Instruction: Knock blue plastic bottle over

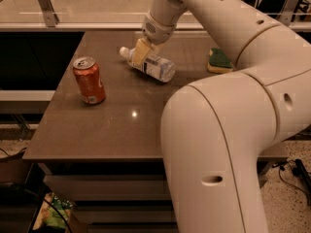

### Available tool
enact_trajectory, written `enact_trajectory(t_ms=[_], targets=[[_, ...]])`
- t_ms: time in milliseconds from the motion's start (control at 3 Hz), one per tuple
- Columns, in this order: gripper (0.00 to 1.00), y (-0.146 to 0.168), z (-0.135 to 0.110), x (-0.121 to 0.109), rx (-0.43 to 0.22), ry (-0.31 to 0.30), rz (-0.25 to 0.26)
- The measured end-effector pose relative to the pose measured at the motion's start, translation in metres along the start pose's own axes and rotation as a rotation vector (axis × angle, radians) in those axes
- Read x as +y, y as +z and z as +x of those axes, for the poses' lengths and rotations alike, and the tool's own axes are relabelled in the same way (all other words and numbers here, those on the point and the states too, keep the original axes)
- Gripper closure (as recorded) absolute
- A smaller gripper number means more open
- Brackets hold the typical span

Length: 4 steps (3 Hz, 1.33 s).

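The blue plastic bottle (154, 66) lies on its side on the brown table (121, 120), its white cap pointing left and back, its label facing up. My gripper (140, 52) hangs from the white arm right over the bottle's neck end and touches or nearly touches it. The orange soda can (89, 80) stands upright to the left, apart from the bottle.
A green and yellow sponge (219, 61) lies at the table's right, behind my arm. My arm's large white links (228, 144) cover the table's right front. A glass railing (73, 8) runs behind the table. A bag (53, 212) lies on the floor below left.
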<state>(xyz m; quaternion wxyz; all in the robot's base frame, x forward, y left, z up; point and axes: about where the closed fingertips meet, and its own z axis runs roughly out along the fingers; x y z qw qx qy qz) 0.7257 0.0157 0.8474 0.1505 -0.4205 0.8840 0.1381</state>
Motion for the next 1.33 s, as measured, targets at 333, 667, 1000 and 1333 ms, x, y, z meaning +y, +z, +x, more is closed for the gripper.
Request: enact_trajectory(t_ms=[333, 667, 1000, 1333], targets=[[0.36, 0.0035, -0.0002, 0.0005, 0.003, 0.0, -0.003], [0.13, 0.0071, -0.0005, 0.001, 0.006, -0.001, -0.006], [0.0, 0.0105, -0.0007, 0.0015, 0.01, -0.002, -0.009], [0.0, 0.0106, -0.0007, 0.0015, 0.01, -0.002, -0.009]])
